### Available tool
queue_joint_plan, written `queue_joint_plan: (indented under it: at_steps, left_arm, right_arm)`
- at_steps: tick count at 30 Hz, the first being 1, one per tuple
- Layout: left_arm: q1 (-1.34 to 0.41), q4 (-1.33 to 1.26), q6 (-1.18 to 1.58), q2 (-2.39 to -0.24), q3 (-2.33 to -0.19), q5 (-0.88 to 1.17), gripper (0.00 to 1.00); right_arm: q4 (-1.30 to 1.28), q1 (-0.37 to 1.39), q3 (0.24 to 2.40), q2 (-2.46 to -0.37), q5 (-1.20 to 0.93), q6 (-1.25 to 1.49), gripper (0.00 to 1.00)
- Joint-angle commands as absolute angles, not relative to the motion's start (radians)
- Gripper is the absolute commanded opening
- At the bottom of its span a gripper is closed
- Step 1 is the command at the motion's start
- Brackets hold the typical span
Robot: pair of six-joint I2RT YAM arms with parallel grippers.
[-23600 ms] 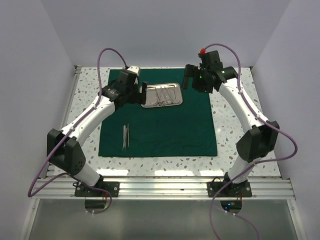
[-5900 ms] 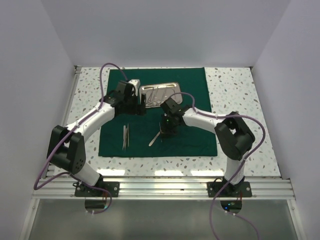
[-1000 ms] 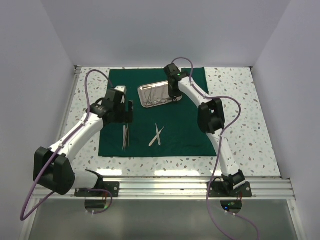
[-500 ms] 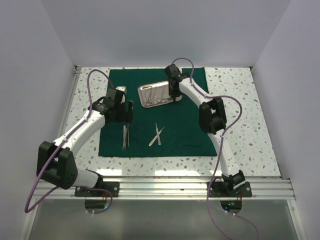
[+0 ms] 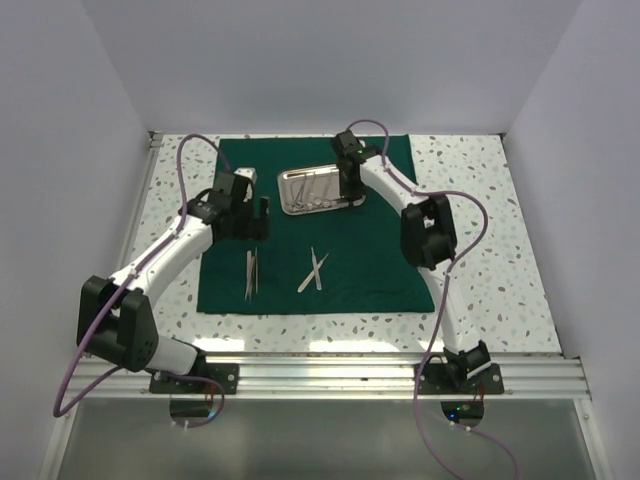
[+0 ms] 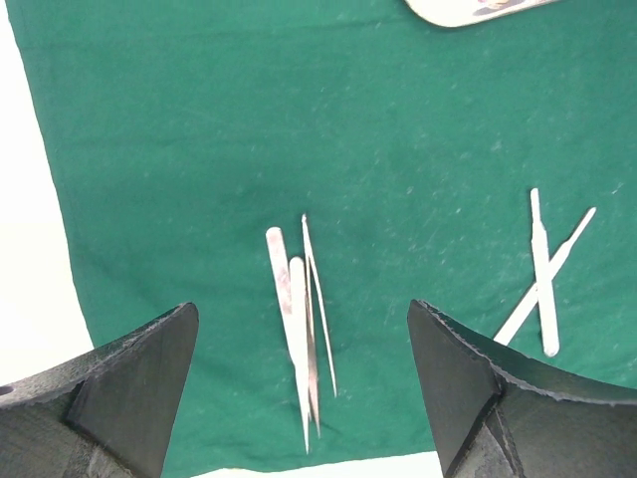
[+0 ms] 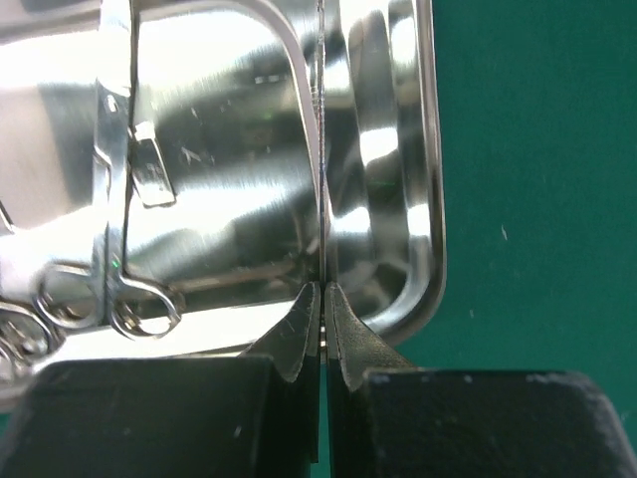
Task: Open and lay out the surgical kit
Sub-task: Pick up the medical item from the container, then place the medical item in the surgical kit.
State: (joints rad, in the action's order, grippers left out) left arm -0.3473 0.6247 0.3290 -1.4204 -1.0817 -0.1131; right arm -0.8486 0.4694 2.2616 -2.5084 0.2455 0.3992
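Note:
The dark green cloth lies spread flat on the table. The steel tray sits on its far half, with ring-handled scissors or forceps inside. My right gripper is down at the tray's right end. In the right wrist view the right gripper is shut on a slim silver instrument that lies in the tray beside its rim. Tweezers and two crossed slim tools lie on the cloth's near half. My left gripper hangs open above the tweezers, empty.
Speckled tabletop shows on both sides of the cloth, and white walls close in the back and sides. The crossed tools lie to the right of the left gripper. A corner of the tray shows at the top of the left wrist view.
My right gripper has shut on the slim instrument in the tray. The left gripper has drifted slightly toward the front and stays open.

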Motion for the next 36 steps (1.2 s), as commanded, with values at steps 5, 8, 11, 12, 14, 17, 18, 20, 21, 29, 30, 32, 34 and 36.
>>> queue_joint_plan:
  at_steps: [5, 8, 11, 12, 14, 17, 18, 20, 21, 29, 30, 32, 34, 36]
  left_arm:
    - [-0.339, 0.525, 0.290, -1.454, -1.147, -0.071, 0.91]
    - [-0.339, 0.511, 0.284, -1.470, -1.150, -0.052, 0.91]
    - [-0.339, 0.480, 0.276, -1.479, -1.143, -0.032, 0.91]
    - [-0.339, 0.470, 0.275, -1.480, -1.129, -0.028, 0.91]
    - [-0.341, 0.448, 0.273, -1.483, -1.114, -0.014, 0.91]
    - [-0.341, 0.408, 0.284, -1.509, -1.083, -0.005, 0.91]
    - [-0.339, 0.391, 0.294, -1.528, -1.075, -0.005, 0.91]
    - [-0.339, 0.370, 0.307, -1.545, -1.075, 0.023, 0.91]
    - [-0.339, 0.365, 0.311, -1.560, -1.080, 0.026, 0.91]
    - [-0.341, 0.356, 0.330, -1.628, -1.124, 0.032, 0.89]
    - [-0.341, 0.357, 0.330, -1.632, -1.126, 0.032, 0.89]
    - [-0.341, 0.368, 0.328, -1.638, -1.140, 0.026, 0.89]
    - [-0.339, 0.374, 0.328, -1.641, -1.152, 0.018, 0.89]
    - [-0.339, 0.380, 0.328, -1.643, -1.173, 0.009, 0.90]
  right_arm:
    - [-0.896, 0.491, 2.094, -2.246, 0.187, 0.413, 0.00]
    - [-0.874, 0.505, 1.990, -2.142, 0.173, 0.442, 0.00]
    - [-0.861, 0.525, 1.892, -2.050, 0.140, 0.484, 0.00]
    - [-0.851, 0.541, 1.867, -2.025, 0.112, 0.497, 0.00]
    - [-0.845, 0.569, 1.801, -1.971, 0.089, 0.532, 0.00]
    - [-0.821, 0.636, 1.701, -1.915, 0.032, 0.587, 0.00]
    - [-0.792, 0.653, 1.672, -1.904, 0.011, 0.606, 0.00]
    - [-0.746, 0.698, 1.571, -1.872, -0.063, 0.656, 0.00]
    - [-0.695, 0.730, 1.539, -1.862, -0.083, 0.672, 0.00]
    - [-0.551, 0.813, 1.373, -1.876, -0.170, 0.759, 0.00]
    - [-0.542, 0.818, 1.368, -1.881, -0.169, 0.761, 0.00]
    - [-0.540, 0.822, 1.368, -1.893, -0.164, 0.764, 0.00]
    - [-0.545, 0.825, 1.368, -1.899, -0.161, 0.767, 0.00]
    - [-0.554, 0.827, 1.370, -1.905, -0.161, 0.764, 0.00]
